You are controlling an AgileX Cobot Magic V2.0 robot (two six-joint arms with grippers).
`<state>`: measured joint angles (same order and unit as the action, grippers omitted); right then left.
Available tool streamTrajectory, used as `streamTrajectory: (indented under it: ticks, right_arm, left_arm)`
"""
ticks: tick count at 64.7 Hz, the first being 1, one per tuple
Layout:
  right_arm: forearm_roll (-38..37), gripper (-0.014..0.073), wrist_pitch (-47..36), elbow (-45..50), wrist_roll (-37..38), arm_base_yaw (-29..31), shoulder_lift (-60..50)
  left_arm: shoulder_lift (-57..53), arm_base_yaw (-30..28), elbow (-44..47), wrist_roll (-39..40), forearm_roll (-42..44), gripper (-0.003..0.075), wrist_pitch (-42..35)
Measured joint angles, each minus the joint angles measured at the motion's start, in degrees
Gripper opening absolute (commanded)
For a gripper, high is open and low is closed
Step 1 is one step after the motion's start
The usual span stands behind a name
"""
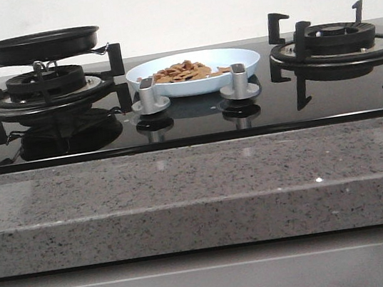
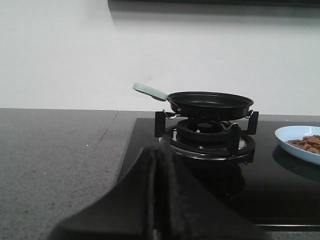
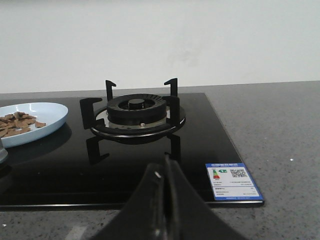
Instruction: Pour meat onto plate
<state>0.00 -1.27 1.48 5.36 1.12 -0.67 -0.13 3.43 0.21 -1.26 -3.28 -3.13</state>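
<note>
**rigwatcher:** What's your front cam showing? Where's the food?

**me:** On the front cam the meat (image 1: 185,71) is a loose pile of orange-brown chips in the pale-blue plate (image 1: 240,59), which sits on the black glass hob (image 1: 194,114) between the two burners, just behind the two silver knobs (image 1: 150,96). The black frying pan (image 1: 41,45) is on the left burner (image 1: 44,86), handle poking off to the left. From this low angle I can't see inside the pan. The right burner (image 1: 333,39) has nothing on it. Neither arm shows up here.

**rigwatcher:** And the left wrist?

**me:** Left gripper (image 2: 156,200) is at the bottom of my feed, fingers pressed together with only a thin seam between them, nothing held. Beyond it is the pan (image 2: 210,104) on its burner with the mint-green handle (image 2: 150,91) sticking out. The plate's edge (image 2: 295,136) peeks in at the side with a few meat pieces (image 2: 307,143).

**rigwatcher:** Right wrist?

**me:** Same deal: right gripper (image 3: 165,200) closed up tight on nothing. It faces the bare burner (image 3: 136,111); the plate (image 3: 47,114) with meat (image 3: 15,123) sits off to the side, and there's a blue energy label (image 3: 233,181) on the hob's corner.
</note>
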Motion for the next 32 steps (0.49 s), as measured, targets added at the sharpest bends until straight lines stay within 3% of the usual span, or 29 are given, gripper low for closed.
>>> streamTrajectory:
  ticks: [32]
  right_arm:
    - [0.0,-0.0115,0.46,0.0,0.0,0.0,0.0]
  left_arm:
    - [0.0,0.0,0.0,0.0,0.0,-0.002,0.0]
